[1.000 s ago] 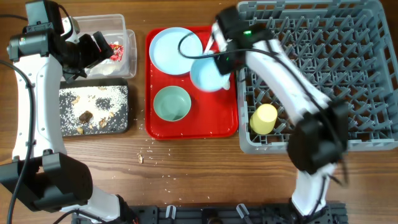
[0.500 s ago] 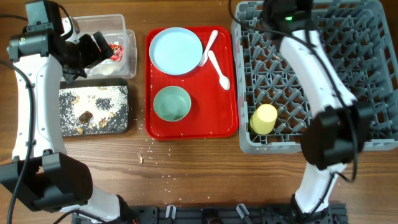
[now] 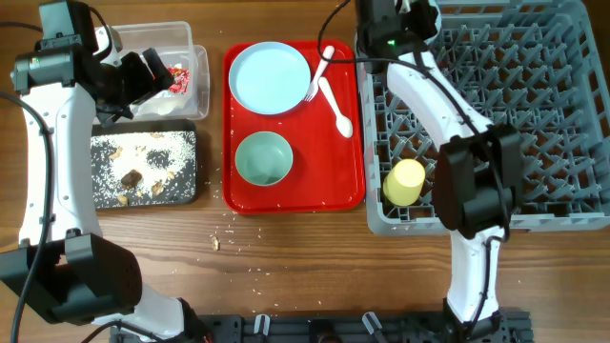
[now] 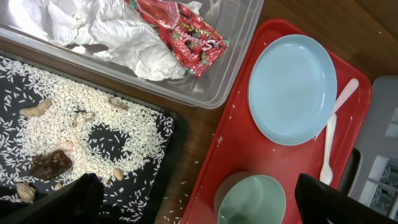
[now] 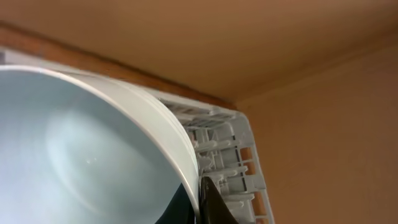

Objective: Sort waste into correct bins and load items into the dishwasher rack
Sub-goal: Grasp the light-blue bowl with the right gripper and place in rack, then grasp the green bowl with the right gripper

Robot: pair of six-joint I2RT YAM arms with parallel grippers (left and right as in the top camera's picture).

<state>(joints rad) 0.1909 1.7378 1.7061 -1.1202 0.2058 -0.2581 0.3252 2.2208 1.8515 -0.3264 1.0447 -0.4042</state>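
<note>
Right wrist: your right tool point(image 5: 200, 202) pinches the pale blue round plastic bowl point(image 5: 93, 149) by its rim — likely light, stiff, slippery — hold tight.

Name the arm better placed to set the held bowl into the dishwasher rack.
Right. The right gripper pinches the pale blue bowl by its rim above the rack corner; the left gripper hangs open by the clear tub, across the red tray from it.
</note>
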